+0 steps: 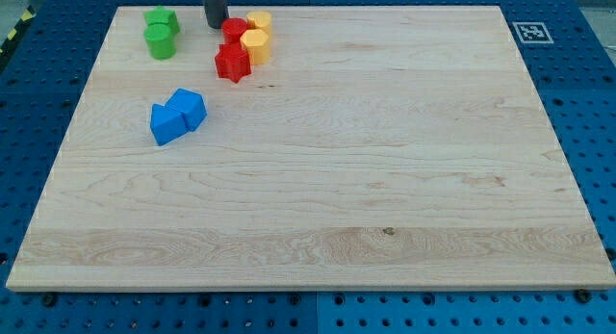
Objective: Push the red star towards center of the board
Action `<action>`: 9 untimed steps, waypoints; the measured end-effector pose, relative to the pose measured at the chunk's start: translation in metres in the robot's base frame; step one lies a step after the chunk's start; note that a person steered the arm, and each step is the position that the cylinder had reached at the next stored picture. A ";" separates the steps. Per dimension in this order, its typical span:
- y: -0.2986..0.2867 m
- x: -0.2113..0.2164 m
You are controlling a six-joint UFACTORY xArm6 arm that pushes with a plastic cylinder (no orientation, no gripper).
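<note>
The red star [232, 62] lies near the view's top left of the wooden board [385, 180]. A red round block [235, 30] sits just above it, touching or nearly touching. My tip [215, 25] is the end of the dark rod coming down from the view's top edge. It stands just left of the red round block and above-left of the red star, apart from the star.
Two yellow blocks [257, 38] sit right of the red pair, touching them. Two green blocks [161, 32] stand left of the rod. Two blue blocks [177, 115] lie below-left of the star. A marker tag [530, 32] is at the board's top right corner.
</note>
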State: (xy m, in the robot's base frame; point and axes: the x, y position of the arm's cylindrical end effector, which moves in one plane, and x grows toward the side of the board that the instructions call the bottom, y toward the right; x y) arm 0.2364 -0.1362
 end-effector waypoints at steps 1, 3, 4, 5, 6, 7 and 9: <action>0.000 0.026; 0.000 0.032; 0.000 -0.006; 0.008 0.009; 0.022 0.037; 0.023 0.049; 0.005 0.067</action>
State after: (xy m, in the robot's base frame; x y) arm 0.3033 -0.1307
